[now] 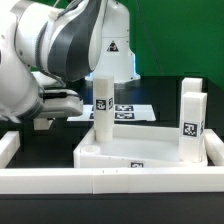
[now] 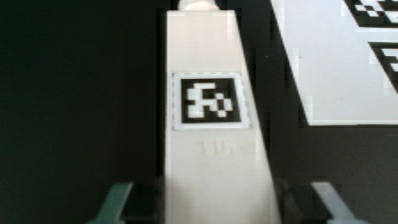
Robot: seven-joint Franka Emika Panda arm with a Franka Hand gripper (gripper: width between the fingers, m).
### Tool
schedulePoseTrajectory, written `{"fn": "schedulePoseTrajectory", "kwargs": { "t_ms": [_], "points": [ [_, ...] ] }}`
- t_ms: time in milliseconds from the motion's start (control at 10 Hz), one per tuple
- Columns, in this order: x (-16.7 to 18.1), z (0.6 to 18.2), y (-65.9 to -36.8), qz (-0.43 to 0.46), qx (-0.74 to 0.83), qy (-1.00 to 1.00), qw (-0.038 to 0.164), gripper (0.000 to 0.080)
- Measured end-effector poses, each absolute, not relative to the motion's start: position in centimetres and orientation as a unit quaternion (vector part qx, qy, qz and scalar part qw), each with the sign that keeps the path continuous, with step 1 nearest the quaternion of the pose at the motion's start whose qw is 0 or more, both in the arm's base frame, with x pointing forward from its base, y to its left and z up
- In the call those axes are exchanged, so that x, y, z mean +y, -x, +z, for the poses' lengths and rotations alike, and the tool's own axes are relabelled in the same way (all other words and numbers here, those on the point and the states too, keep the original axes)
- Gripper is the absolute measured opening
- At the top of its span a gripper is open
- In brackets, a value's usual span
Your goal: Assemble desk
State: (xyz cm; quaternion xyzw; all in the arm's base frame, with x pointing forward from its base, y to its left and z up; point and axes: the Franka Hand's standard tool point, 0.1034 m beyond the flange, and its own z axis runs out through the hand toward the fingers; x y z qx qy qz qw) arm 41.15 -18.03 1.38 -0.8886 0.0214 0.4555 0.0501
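In the wrist view a long white leg [image 2: 214, 120] with a black-and-white tag runs straight out from between my gripper [image 2: 221, 205]. The fingers [image 2: 121, 203] are closed on either side of it. In the exterior view the white desk panel [image 1: 120, 152] lies in the middle, and one tagged leg [image 1: 103, 100] stands upright at its far edge. Two more legs [image 1: 191, 115] stand at the exterior view's right. The gripper [image 1: 52, 103] is low at the exterior view's left, mostly hidden by the arm.
The marker board [image 1: 132, 110] [image 2: 347, 60] lies on the black table beside the leg. White border walls run along the front [image 1: 110, 181] and at the exterior view's left [image 1: 8, 150]. The arm's bulk fills the exterior view's upper left.
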Motion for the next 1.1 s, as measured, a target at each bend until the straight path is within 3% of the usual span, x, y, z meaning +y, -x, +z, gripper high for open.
{"fn": "schedulePoseTrajectory", "kwargs": {
  "t_ms": [300, 500, 600, 1000, 1100],
  "points": [
    [-17.9, 2.0, -41.4, 0.456, 0.023, 0.888, 0.052, 0.0288],
    [-16.9, 7.7, -43.5, 0.444, 0.031, 0.894, 0.055, 0.0289],
    [-16.9, 8.5, -44.0, 0.435, 0.023, 0.899, 0.049, 0.0289],
    [-17.4, 7.9, -45.3, 0.342, 0.021, 0.939, 0.035, 0.0289],
    [-16.1, 10.1, -46.5, 0.325, 0.028, 0.944, 0.037, 0.0290]
  ]
}}
